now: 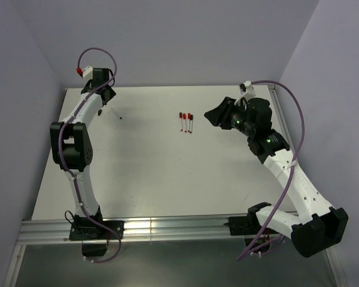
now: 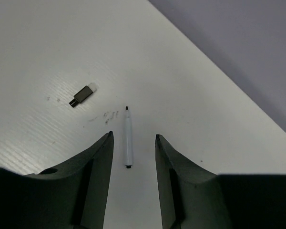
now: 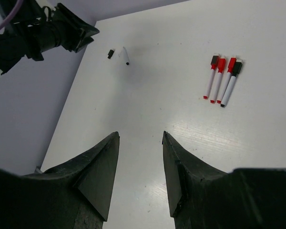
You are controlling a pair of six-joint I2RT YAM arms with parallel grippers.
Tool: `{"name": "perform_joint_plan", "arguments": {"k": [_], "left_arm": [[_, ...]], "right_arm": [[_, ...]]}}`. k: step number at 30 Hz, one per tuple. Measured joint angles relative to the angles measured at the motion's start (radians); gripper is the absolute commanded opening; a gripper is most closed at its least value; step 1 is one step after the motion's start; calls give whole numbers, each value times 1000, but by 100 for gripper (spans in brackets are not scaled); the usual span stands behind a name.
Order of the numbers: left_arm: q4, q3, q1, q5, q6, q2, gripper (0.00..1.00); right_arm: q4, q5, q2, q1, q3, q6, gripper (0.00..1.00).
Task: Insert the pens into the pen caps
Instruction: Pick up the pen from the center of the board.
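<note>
A: What is the left wrist camera showing that the overhead one is missing?

B: The left end effector (image 2: 133, 136) is hanging with its fingers apart. The uncapped pen (image 2: 128, 143) is lying flat on the worktop (image 2: 190, 109) with its rear end between them, touching neither. From above, that pen is barely showing.

A: And where is the loose cap (image 2: 82, 95) lying?

B: Dark with a pale end, it is sitting left of the pen's tip, apart from it.

A: What is the right wrist camera adding?

B: The right end effector (image 3: 140, 134) is hovering with fingers spread and nothing between them. Beyond it, the capped pens (image 3: 222, 81) are lying side by side, well apart from the uncapped pen.
</note>
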Motion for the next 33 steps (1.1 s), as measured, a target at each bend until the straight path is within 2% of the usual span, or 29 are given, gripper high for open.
{"name": "perform_joint_plan", "arguments": {"k": [10,33], "left_arm": [[-93,186,24,16,28,217,41],[-134,266,24,57,81,341,39]], "right_arm": [[0,-9,0,0,0,0,49],[0,-17,0,0,0,0,49]]}}
